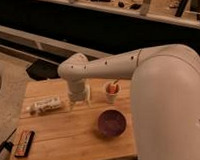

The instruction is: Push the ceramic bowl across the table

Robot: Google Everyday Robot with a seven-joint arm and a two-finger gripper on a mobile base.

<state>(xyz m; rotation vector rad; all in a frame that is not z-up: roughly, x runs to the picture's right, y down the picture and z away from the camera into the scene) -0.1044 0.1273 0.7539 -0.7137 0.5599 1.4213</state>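
The dark maroon ceramic bowl (112, 122) sits on the light wooden table (61, 133), toward its front right. My white arm reaches in from the right across the table. My gripper (79, 99) hangs below the wrist over the middle of the table, left of and behind the bowl, apart from it. A small white cup (112, 92) with orange-red contents stands behind the bowl, to the right of the gripper.
A white wrapped packet (46, 105) lies on the table's left side. A dark flat bar with orange markings (24, 143) lies at the front left corner. A dark wall and a shelf run behind the table.
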